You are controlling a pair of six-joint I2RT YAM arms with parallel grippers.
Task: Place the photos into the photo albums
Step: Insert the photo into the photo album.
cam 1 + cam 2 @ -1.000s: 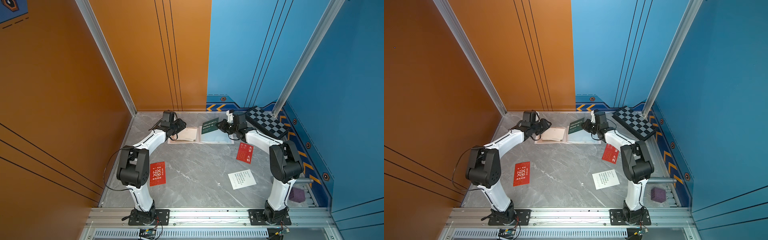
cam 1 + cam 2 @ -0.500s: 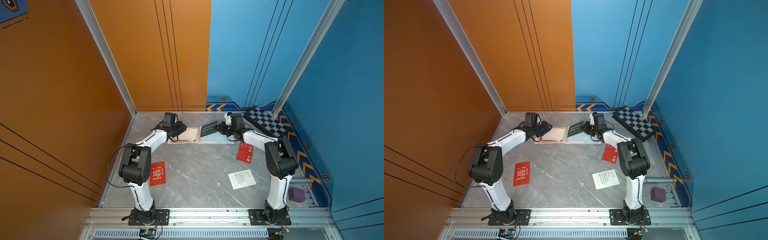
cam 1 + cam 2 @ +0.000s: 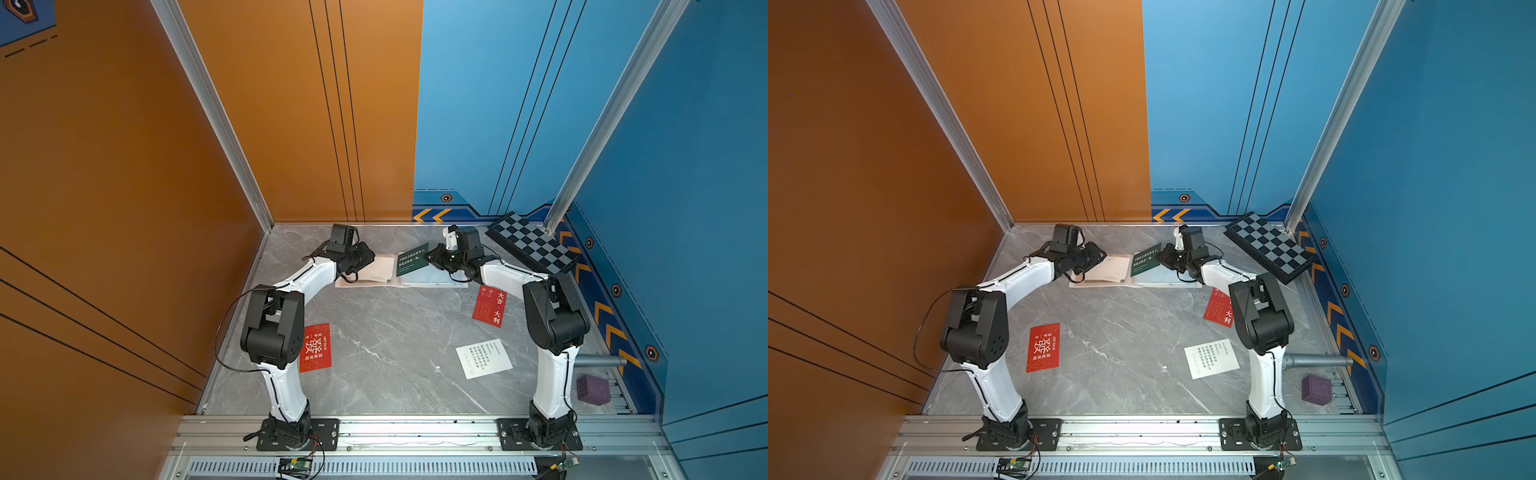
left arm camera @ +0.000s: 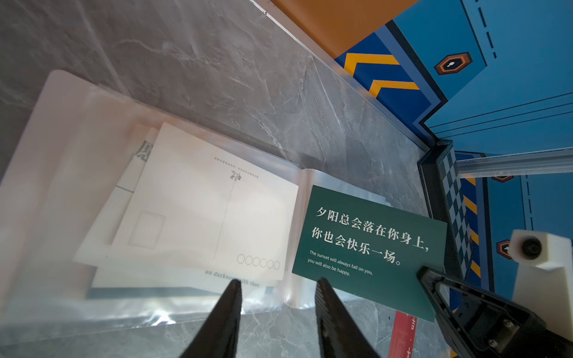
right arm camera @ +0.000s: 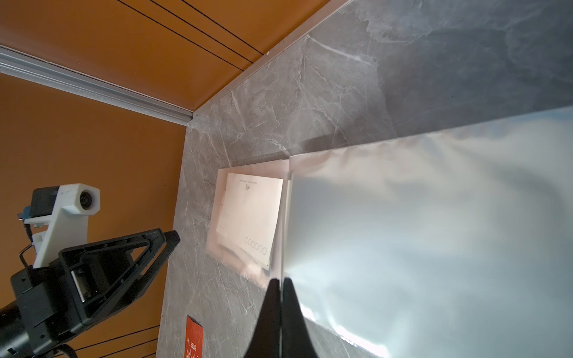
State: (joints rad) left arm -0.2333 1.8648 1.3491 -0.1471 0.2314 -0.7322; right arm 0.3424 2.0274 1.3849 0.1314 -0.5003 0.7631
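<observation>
Green card (image 3: 412, 258), long axis seemingly left-right, in right gripper (image 5: 280, 283) pinch over album (image 4: 46, 139); left gripper (image 4: 279, 283) spread.

Beyond the jaws of the left gripper (image 4: 276, 282), the lower white cards (image 4: 102, 238) are largely covered by the top card (image 4: 201, 210). A corner of the green card (image 4: 369, 245) is hidden inside the right gripper (image 4: 421, 272). The red card (image 3: 1219, 309) is partly blocked by the right arm (image 3: 1258, 316).

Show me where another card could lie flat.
The grey marble table is bare in the middle, between the open pale photo album, the left-side red card, the right-side red card and the white printed card. Crowded at the back: left tool, right tool, dark green card.
</observation>
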